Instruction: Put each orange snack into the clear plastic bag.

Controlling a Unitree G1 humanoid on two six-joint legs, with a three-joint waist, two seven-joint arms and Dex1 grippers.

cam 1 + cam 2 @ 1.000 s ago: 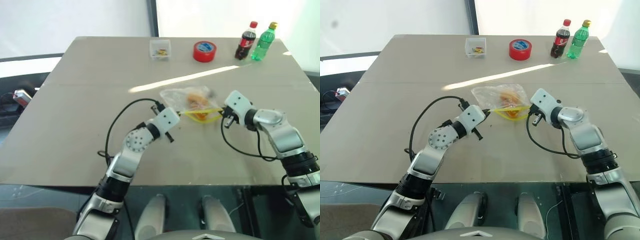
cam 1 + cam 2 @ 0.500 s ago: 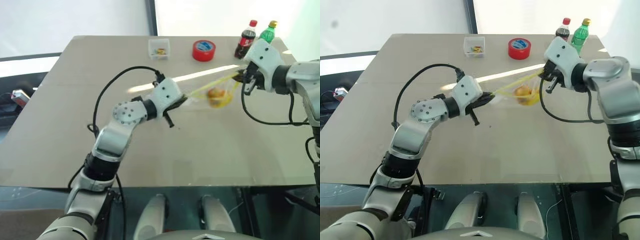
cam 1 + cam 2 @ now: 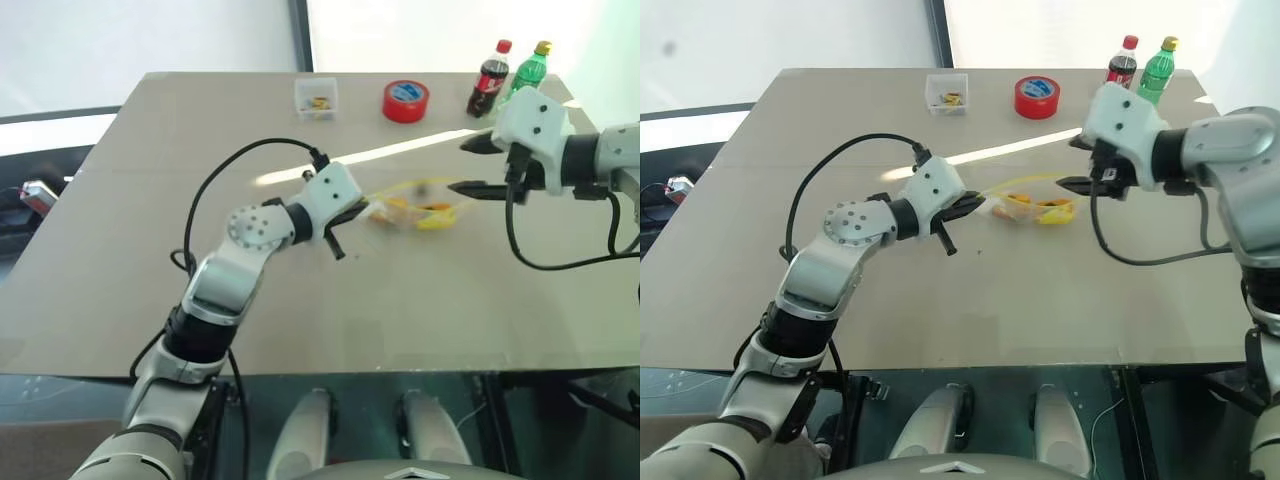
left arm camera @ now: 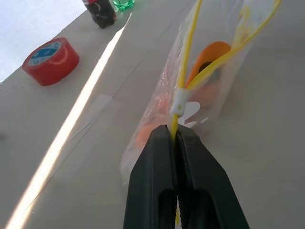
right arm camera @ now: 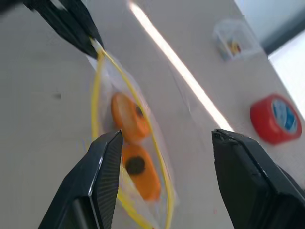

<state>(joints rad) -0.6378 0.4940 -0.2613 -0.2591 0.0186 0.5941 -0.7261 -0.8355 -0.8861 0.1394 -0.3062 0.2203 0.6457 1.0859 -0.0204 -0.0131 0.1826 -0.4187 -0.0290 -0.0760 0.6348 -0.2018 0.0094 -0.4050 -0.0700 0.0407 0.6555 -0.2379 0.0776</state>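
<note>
On the tan table [image 3: 420, 300], the left gripper [image 3: 357, 208] still pinches the yellow edge of the clear plastic bag [image 3: 415, 208], both orange snacks [image 5: 129, 117] inside. The right gripper [image 3: 480, 165] has let go since, fingers spread, and the bag hangs just left of it.

Head pair: we look forward and down over the whole table [image 3: 120, 300] to its far edge | wrists: we look close along each gripper's fingers | shared: the clear plastic bag [image 4: 209, 90] mid-table, and red tape roll [image 5: 275, 118]
</note>
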